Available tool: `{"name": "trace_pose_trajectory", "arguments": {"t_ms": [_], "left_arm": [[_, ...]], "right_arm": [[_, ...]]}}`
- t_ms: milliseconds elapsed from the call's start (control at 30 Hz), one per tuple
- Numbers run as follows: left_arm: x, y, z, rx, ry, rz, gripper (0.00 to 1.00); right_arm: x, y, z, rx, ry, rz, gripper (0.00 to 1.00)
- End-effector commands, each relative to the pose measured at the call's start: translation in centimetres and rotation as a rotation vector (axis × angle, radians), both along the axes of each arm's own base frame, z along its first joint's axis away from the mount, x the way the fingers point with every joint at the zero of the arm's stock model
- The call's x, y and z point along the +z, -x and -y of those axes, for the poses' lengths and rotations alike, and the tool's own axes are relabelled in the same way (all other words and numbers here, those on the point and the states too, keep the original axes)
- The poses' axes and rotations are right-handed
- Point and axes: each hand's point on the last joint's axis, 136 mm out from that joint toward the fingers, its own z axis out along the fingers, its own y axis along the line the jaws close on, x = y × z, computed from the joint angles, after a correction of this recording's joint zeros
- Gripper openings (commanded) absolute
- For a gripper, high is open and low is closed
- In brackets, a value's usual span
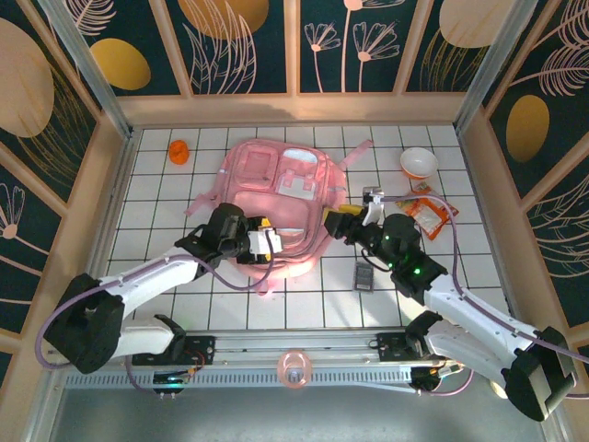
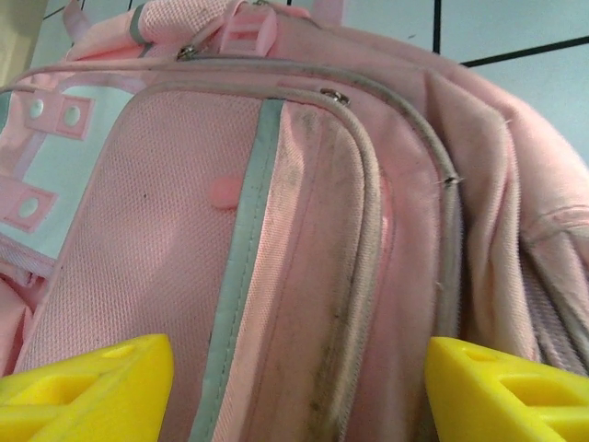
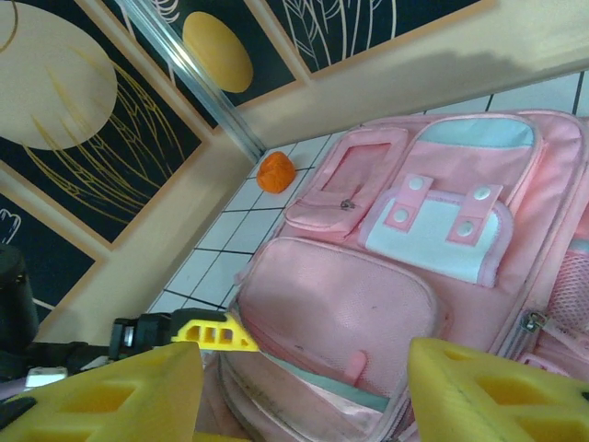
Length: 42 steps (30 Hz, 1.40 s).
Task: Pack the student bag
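Top external showed you the large pale pink fabric student bag (image 1: 281, 180) flat on the white tiled counter (image 1: 230, 295), left hand (image 1: 264, 241) at its near edge, right hand (image 1: 339, 221) at its right side. Left wrist: yellow fingers (image 2: 92, 387) stood apart over its pocket (image 2: 166, 239). Right wrist: fingers (image 3: 479, 387) likewise apart, facing the bag.

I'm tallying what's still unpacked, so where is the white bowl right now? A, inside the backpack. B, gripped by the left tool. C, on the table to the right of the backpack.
C: the white bowl sits on the tiled table, apart from the backpack and on its right, near the far edge.
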Motion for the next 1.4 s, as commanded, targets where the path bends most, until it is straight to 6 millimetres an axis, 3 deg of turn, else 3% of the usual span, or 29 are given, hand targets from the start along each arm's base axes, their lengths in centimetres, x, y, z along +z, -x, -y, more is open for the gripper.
{"name": "trace_pose_trajectory", "arguments": {"t_ms": [0, 233, 333, 467, 633, 733, 1000, 1367], "left_arm": [[-0.3, -1.5, 0.5, 0.017, -0.019, 0.065, 0.71], [-2.8, -1.5, 0.7, 0.008, -0.085, 0.028, 0.69], [-2.5, -1.5, 0.7, 0.027, -0.071, 0.01, 0.38], [0.3, -0.6, 1.8, 0.017, 0.06, -0.02, 0.0], [5.2, 1.2, 1.9, -0.064, 0.334, -0.081, 0.0], [6.8, 1.3, 1.2, -0.079, 0.402, -0.068, 0.0], [7.7, 1.8, 0.5, -0.099, 0.416, -0.071, 0.0], [8.2, 1.7, 0.8, -0.111, 0.443, -0.076, 0.0]], "right_arm": [[0.4, 0.0, 0.0, 0.01, -0.002, 0.044, 0.6], [-0.1, 0.0, 0.1, 0.012, 0.038, 0.045, 0.6], [-0.8, -0.2, 0.4, 0.006, 0.062, 0.042, 0.6], [-2.5, -0.6, 0.9, 0.027, 0.097, 0.039, 0.61], [-3.9, -0.8, 0.0, 0.179, 0.149, 0.085, 0.61], [-4.8, -1.2, -1.1, 0.27, 0.213, 0.126, 0.63], [-5.9, -1.7, -4.2, 0.508, 0.303, 0.294, 0.65], [-8.8, -0.3, -8.3, 0.711, 0.371, 0.318, 0.65]]}}
